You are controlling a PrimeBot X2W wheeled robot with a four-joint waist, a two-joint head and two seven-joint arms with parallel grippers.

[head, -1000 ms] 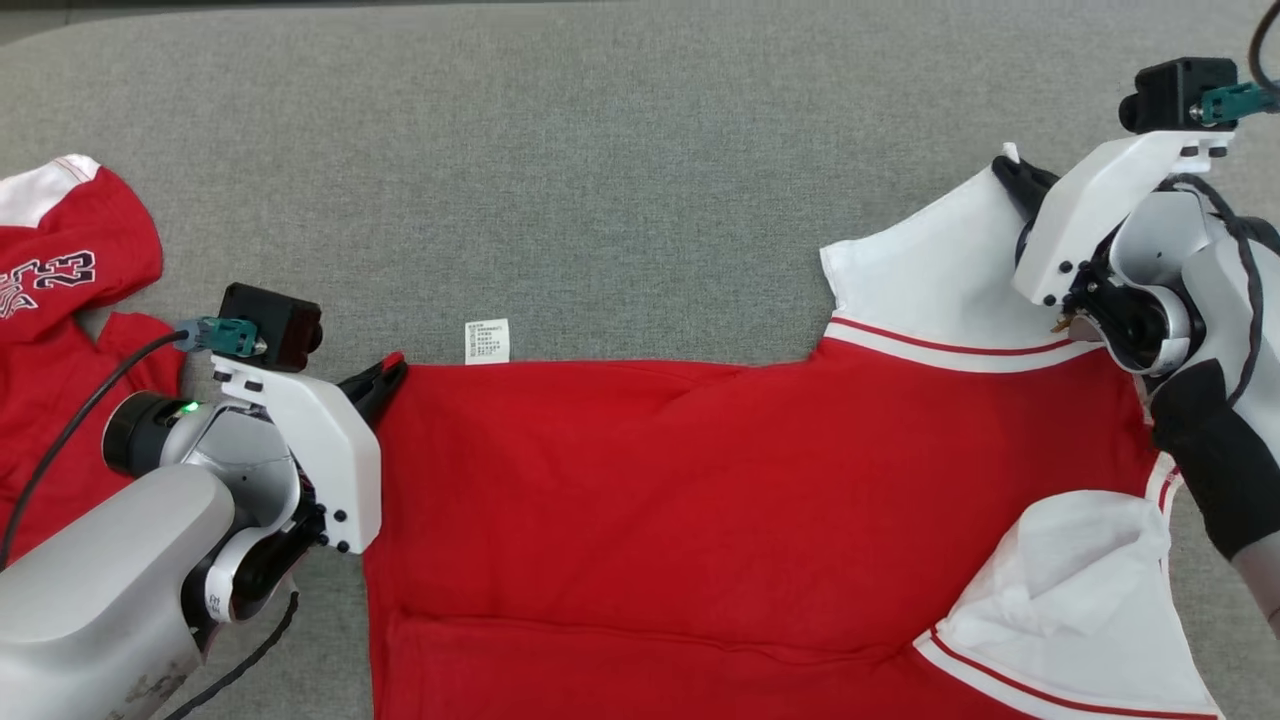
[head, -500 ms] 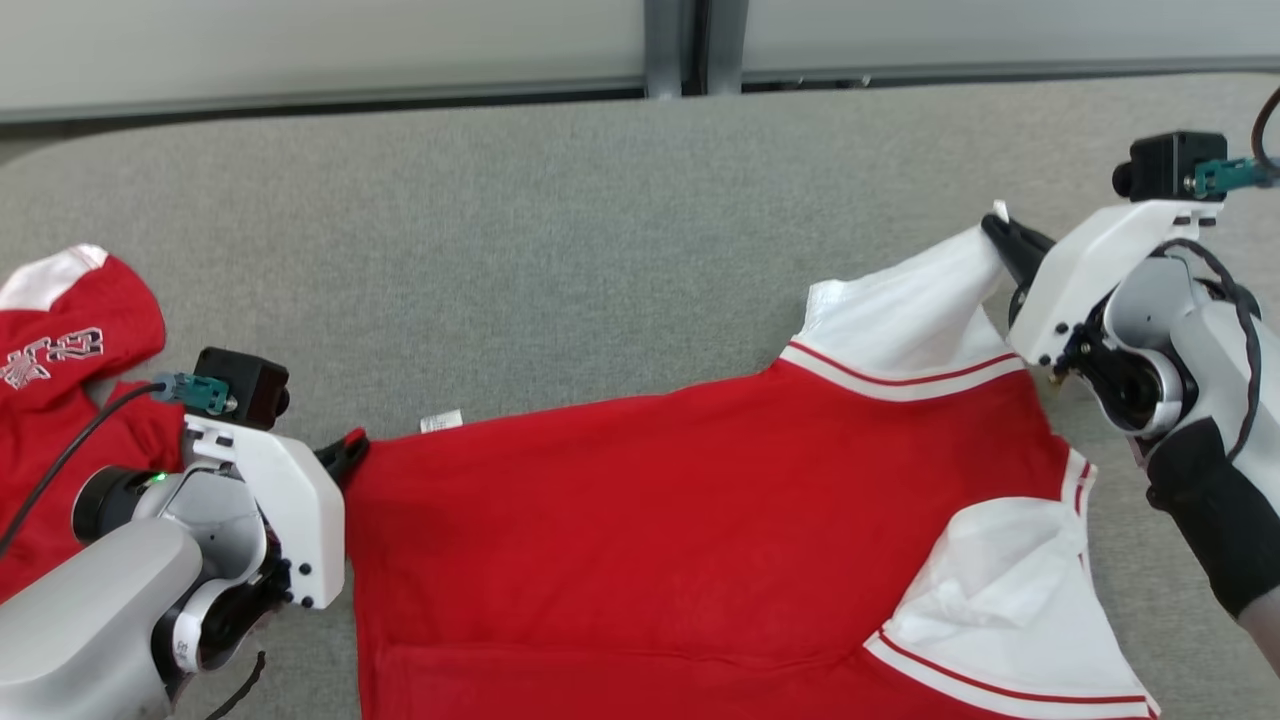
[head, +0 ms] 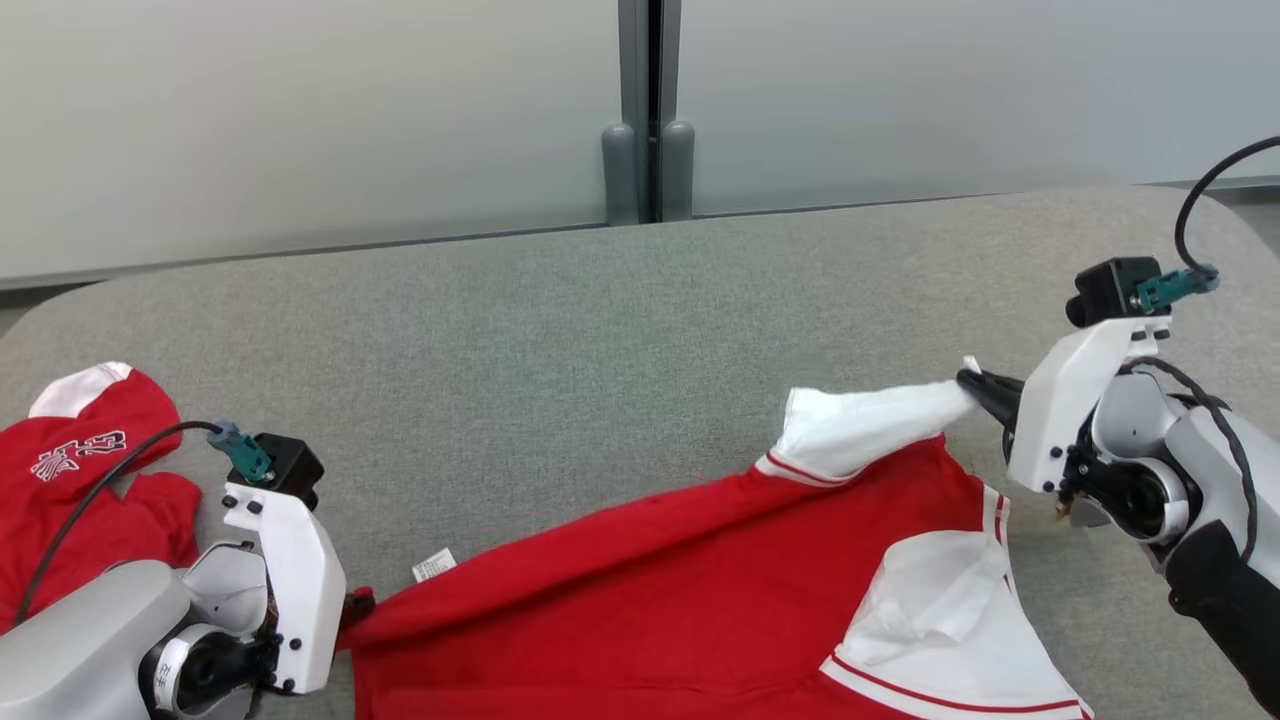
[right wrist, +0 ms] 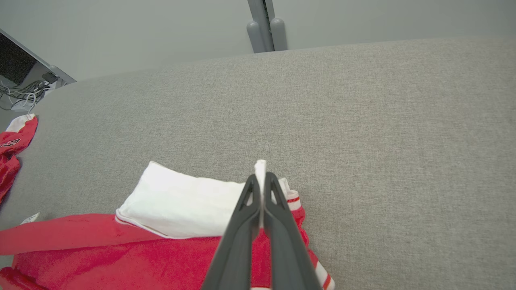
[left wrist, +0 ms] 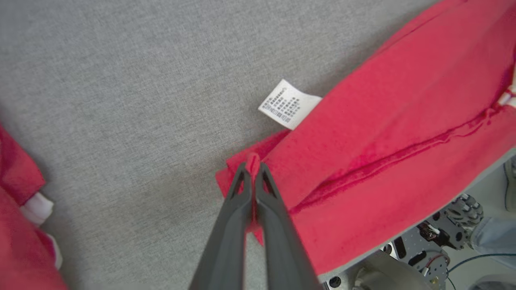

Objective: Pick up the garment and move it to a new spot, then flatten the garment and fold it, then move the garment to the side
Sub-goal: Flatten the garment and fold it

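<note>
The garment (head: 650, 590) is a red shirt with white sleeves, spread over the near part of the grey table (head: 560, 330). My left gripper (head: 358, 603) is shut on its red hem corner, next to the white care label (head: 433, 565); in the left wrist view the fingers (left wrist: 253, 169) pinch a small fold of red cloth (left wrist: 383, 133). My right gripper (head: 968, 382) is shut on the tip of the far white sleeve (head: 860, 425), which is stretched taut toward it. The right wrist view shows the white cloth (right wrist: 181, 205) clamped between the tips (right wrist: 261, 177).
A second red garment (head: 90, 470) with white lettering lies crumpled at the table's left end. Grey wall panels (head: 300, 120) stand behind the far edge. Bare cloth-covered table stretches beyond the shirt. The robot's base (left wrist: 439, 237) shows below the near edge.
The head camera has tilted up, bringing the wall into view. Both grippers keep their grip; the white sleeve has drawn into a narrow taut strip and the far edge now slants.
</note>
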